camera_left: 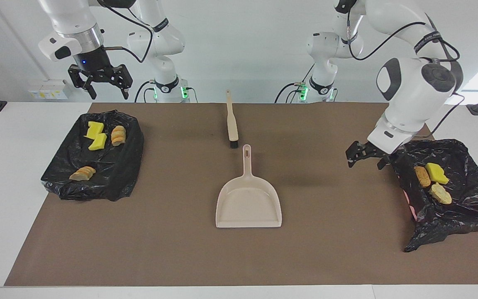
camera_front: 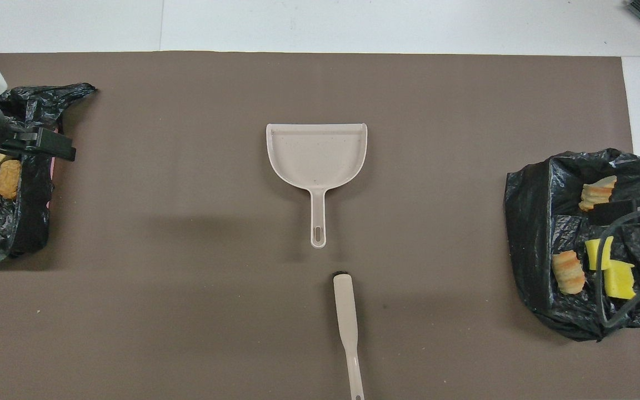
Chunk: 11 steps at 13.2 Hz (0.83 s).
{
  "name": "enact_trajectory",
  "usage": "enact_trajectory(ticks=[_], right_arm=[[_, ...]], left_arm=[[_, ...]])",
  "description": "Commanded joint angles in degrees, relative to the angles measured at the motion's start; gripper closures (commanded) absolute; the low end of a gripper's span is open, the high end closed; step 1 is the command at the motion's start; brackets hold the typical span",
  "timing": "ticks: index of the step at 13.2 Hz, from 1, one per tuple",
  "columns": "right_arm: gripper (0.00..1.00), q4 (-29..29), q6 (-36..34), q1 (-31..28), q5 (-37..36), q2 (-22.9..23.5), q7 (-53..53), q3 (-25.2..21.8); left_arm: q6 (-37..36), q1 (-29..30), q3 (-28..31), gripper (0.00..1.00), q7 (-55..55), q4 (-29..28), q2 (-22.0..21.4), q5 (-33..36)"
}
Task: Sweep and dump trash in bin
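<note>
The trash lies on two black bags. At the right arm's end, a bag holds two yellow sponge bits and two bread-like chunks; the bag also shows in the overhead view. At the left arm's end, a bag holds a yellow sponge and two tan chunks. My right gripper hangs open and empty, high over its bag. My left gripper is open and empty, well above the edge of its bag, and also shows in the overhead view.
A beige dustpan lies in the middle of the brown mat, with its handle toward the robots. A beige brush with black bristles lies nearer the robots, in line with that handle. A pink rim shows under the left-end bag.
</note>
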Motion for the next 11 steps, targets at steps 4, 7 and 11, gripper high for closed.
enact_trajectory(ticks=[4,7,11], right_arm=[[0.00,0.35,-0.55,-0.02,-0.18,0.14,-1.48,-0.13],[0.00,0.44,-0.55,-0.02,-0.27,0.14,-1.48,-0.13],[0.00,0.35,-0.55,-0.02,-0.18,0.14,-1.48,-0.13]], left_arm=[[-2.00,0.08,0.21,0.00,0.10,-6.13,-6.72,0.51],[-3.06,0.08,0.30,0.00,0.89,-5.35,-7.51,0.77],[-4.29,-0.01,0.21,0.00,0.54,-4.12,-8.13,1.74]])
